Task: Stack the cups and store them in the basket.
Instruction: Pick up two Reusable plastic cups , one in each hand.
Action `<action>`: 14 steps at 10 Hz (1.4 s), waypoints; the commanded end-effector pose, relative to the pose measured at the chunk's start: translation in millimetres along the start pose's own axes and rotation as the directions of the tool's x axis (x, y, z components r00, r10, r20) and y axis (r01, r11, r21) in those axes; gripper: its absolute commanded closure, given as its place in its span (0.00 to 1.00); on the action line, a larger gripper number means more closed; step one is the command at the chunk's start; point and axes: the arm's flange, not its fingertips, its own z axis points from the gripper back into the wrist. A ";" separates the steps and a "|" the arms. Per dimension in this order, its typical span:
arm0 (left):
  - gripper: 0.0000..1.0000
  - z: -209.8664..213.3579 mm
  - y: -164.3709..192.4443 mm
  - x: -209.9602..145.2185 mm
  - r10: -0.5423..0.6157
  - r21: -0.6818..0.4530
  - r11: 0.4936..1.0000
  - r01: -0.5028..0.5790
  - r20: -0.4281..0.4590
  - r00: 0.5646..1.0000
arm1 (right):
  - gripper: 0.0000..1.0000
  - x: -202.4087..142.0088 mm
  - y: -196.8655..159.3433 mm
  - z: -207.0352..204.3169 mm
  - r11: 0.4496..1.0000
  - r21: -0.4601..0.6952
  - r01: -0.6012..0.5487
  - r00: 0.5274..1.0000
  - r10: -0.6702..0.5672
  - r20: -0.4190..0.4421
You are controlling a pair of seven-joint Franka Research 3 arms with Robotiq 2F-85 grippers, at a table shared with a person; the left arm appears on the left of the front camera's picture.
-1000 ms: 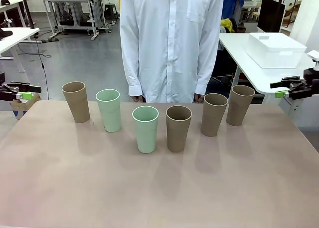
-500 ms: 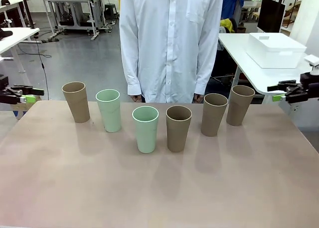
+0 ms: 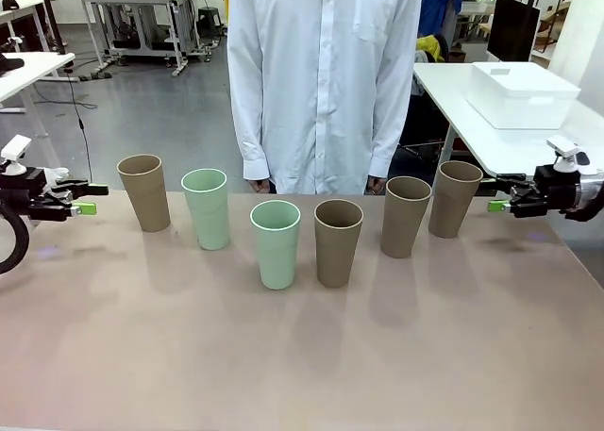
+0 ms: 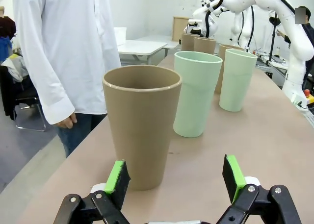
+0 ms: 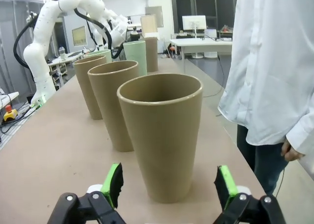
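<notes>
Six cups stand upright in a loose row on the table: tan [image 3: 143, 191], mint [image 3: 206, 207], mint [image 3: 276, 243], tan [image 3: 338, 241], tan [image 3: 406, 215], tan [image 3: 454, 198]. My left gripper [image 3: 90, 199] is open just left of the leftmost tan cup [image 4: 142, 121], which stands ahead of its green pads [image 4: 117, 177] without touching them. My right gripper [image 3: 495, 192] is open just right of the rightmost tan cup [image 5: 162, 136], level with its middle. The white basket [image 3: 522, 93] sits on a side table at the far right.
A person in a white shirt [image 3: 326, 82] stands at the table's far edge behind the cups, hands hanging down. The near half of the table [image 3: 302, 356] is bare. Other tables and equipment stand in the background.
Both grippers have moved inward from the table's sides toward the end cups and dropped slightly. The cups have not moved.
</notes>
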 end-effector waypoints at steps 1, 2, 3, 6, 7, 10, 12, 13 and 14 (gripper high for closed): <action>0.00 -4.7 4.1 1.1 -0.023 -0.013 1.000 0.024 0.040 0.999 | 0.00 1.4 -13.9 -2.4 1.000 0.003 -0.001 0.997 0.001 0.073; 0.00 -11.1 4.3 -2.2 -0.017 -0.024 1.000 0.018 0.040 0.999 | 0.00 0.1 -16.4 -5.5 1.000 0.008 0.007 0.997 -0.008 0.078; 0.00 -17.0 4.1 -4.6 -0.010 -0.017 1.000 0.011 0.055 0.998 | 0.00 -0.6 -18.1 -8.8 1.000 -0.010 0.013 0.997 -0.012 0.078; 0.00 -29.1 5.5 -4.0 -0.017 -0.009 1.000 0.017 0.071 0.997 | 0.00 -1.7 -22.8 -18.1 1.000 0.005 0.027 0.996 -0.028 0.079; 0.00 -32.2 8.1 -3.7 -0.030 0.012 0.999 0.030 0.071 0.997 | 0.00 -1.6 -23.7 -20.3 0.999 0.009 0.032 0.997 -0.033 0.075; 0.00 -42.8 19.7 -2.6 -0.027 0.031 0.999 0.025 0.067 0.997 | 0.00 -4.2 -28.2 -26.7 0.998 0.040 0.051 0.996 -0.054 0.074; 0.00 -48.7 26.0 -3.0 -0.026 0.040 0.999 0.024 0.058 0.998 | 0.00 -6.7 -29.6 -32.1 0.997 0.058 0.050 0.996 -0.054 0.072; 0.00 -50.8 28.7 -3.2 -0.027 0.040 0.999 0.025 0.061 0.998 | 0.00 -8.3 -29.9 -35.5 0.997 0.069 0.042 0.996 -0.047 0.072; 0.00 -52.6 30.6 -3.8 -0.023 0.037 0.999 0.021 0.061 0.998 | 0.00 -11.0 -30.3 -39.7 0.996 0.077 0.035 0.997 -0.040 0.068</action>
